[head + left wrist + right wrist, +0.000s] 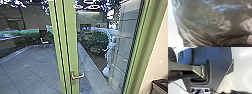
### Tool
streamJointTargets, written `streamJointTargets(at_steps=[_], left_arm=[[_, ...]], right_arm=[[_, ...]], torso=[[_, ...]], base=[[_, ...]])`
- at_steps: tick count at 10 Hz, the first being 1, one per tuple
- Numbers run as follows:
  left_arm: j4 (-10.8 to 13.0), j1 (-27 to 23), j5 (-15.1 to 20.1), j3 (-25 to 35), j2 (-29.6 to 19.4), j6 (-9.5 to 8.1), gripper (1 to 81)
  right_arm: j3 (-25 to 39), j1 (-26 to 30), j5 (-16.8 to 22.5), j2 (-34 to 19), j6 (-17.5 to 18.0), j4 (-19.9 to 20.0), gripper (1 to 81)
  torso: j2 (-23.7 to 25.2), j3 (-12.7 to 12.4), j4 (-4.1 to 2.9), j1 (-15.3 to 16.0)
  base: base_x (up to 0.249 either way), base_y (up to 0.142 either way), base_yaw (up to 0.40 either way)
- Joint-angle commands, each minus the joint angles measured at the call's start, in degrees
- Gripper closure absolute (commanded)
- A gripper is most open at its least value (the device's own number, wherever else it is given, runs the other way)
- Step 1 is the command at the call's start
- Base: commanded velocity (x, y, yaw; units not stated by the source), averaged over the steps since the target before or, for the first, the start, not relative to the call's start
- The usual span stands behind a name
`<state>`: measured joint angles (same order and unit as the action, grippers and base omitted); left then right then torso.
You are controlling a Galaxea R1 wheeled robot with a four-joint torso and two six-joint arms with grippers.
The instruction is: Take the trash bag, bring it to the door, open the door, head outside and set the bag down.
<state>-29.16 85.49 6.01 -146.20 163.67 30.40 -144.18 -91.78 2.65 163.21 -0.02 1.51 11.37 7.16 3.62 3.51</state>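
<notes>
Trash bag right by the left wrist, that arm the nearer. Both grippers: opening and hold, cannot tell. Ahead, door handle, lever near level, pointing to robot's right. Beyond the glass, paved yard.

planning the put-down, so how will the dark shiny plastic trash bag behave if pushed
The bag will probably give rather than stay stiff, as its film is creased. It may be slippery, given its glossy highlights. Its bulging side suggests bulk, though weight can't be told.
</notes>
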Motion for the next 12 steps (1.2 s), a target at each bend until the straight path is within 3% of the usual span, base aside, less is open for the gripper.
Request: streamJointTargets(at_steps=[1,12], left_arm=[[0.24,-3.18,4.10,0.04,-0.71,0.62,81.1],[0.51,-3.09,4.27,0.04,-0.53,0.62,81.1]], right_arm=[[0.31,2.26,3.51,-0.84,-0.15,0.42,1.0],[0.22,2.34,3.51,-0.23,-0.15,0.16,1.0]], torso=[[0.00,0.00,0.00,0.00],[0.02,0.00,0.00,0.00]], base=[[0.000,0.000,0.236],[0.000,0.000,0.236]])
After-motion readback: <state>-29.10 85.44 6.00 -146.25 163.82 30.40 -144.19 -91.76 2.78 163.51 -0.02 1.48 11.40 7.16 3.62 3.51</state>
